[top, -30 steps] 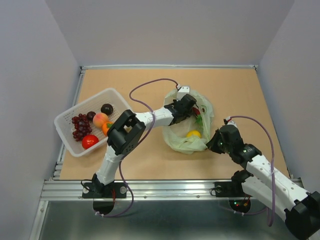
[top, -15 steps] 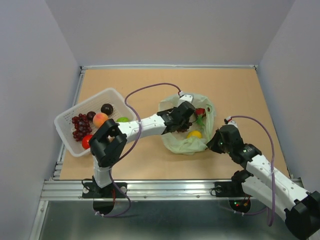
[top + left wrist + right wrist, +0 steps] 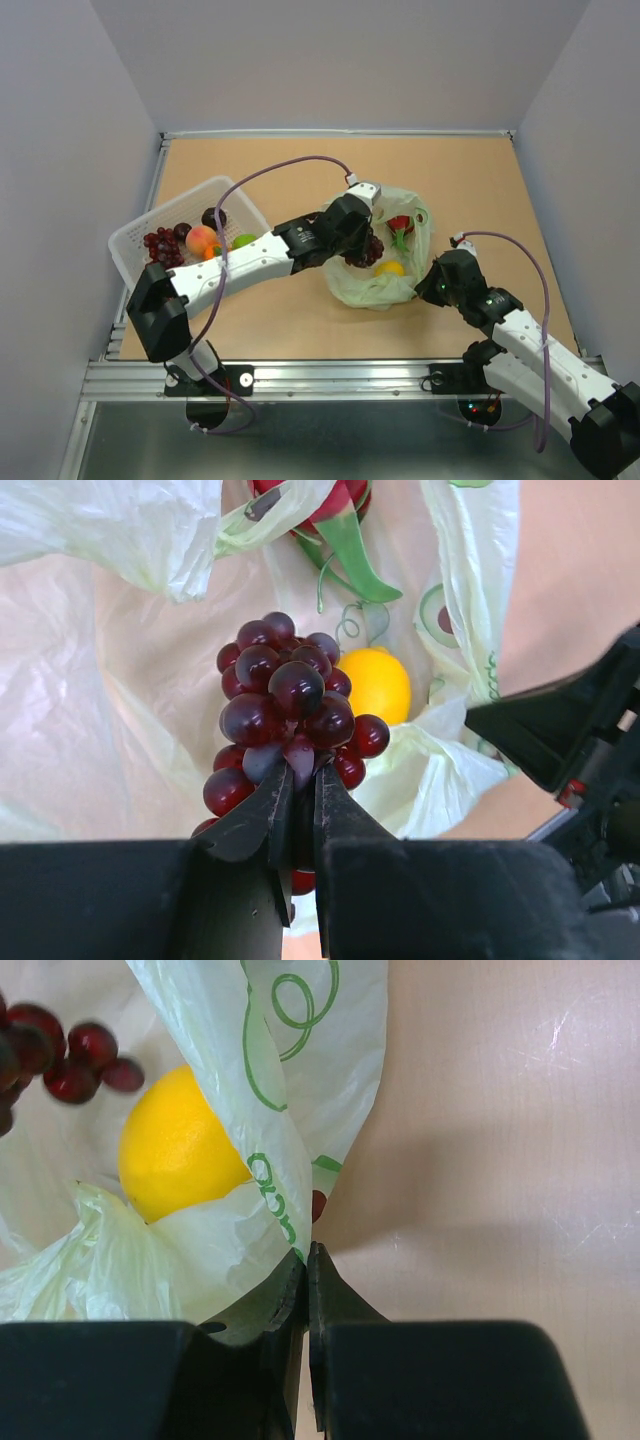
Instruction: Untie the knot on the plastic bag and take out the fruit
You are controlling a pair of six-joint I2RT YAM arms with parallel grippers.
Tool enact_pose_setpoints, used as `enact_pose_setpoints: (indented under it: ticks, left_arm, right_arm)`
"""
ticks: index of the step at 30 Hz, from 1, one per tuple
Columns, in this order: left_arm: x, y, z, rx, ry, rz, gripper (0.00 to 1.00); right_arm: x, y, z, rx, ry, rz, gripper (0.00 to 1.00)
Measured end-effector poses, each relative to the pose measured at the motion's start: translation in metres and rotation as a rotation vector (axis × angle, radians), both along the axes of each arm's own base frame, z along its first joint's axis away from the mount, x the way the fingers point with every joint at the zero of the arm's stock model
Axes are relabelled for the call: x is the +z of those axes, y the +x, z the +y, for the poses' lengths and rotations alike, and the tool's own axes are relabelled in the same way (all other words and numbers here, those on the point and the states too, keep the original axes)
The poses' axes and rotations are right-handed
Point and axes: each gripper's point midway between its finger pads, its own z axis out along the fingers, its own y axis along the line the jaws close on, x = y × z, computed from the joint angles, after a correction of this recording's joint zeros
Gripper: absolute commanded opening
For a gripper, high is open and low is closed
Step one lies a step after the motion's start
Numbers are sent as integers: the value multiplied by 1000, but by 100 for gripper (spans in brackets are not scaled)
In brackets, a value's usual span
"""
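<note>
Green-tinted plastic bag point(image 3: 378, 289) sits mid-table, mouth open and facing up. Left gripper point(image 3: 300, 780) is over the bag opening, fingers pinched together on the bottom of the dark grape bunch point(image 3: 285, 705). The bunch hangs over the inside of the bag; whether it touches the plastic, cannot tell. Same grapes are at the gripper tip in the top view point(image 3: 368, 250).

Yellow lemon point(image 3: 388, 268) lies inside the bag, just beside the grapes. Pink dragon fruit point(image 3: 398, 225) with green leaves is also inside, at the far side.

Right gripper point(image 3: 307, 1260) is at the bag's right edge, fingers closed flat on a fold of the thin plastic, lemon just behind that fold.

White basket point(image 3: 135, 265) stands well left of the bag with red grapes point(image 3: 160, 250), a dark plum point(image 3: 213, 217), a peach point(image 3: 200, 238) and a lime point(image 3: 243, 240) in it.
</note>
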Motion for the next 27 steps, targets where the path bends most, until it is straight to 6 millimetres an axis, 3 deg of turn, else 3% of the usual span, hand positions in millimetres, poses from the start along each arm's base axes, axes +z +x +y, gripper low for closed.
enact_pose_setpoints:
  ticks: [4,8,12,16,19,23,26,27]
  left_arm:
    - [26,-3,12,-8,-13,-28,0]
    - [72,6,34,28,-84,-77,0]
    - [139,29,78,133,-198,-176,0]
    - [218,45,137,278,-304,-334,0]
    - [245,51,181,410,-302,-416,0]
    - [236,67,235,591,-211,-449,0]
    - [193,83,277,726,-79,-407,0]
    - [169,88,293,771,-16,-372,0]
  right_arm:
    - [0,0,-1,-3,-2,-1,9]
    - [0,0,-1,-4,-2,-3,9]
    - [1,0,-1,-4,-1,-4,9]
    - [1,0,-1,-4,-1,-4,9]
    - [1,0,-1,-4,-1,-4,9]
    - [1,0,-1,-4,-1,-4,9]
    - [1,0,-1,-4,-1,-4,9]
    - [1,0,-1,-4,-1,-4,9]
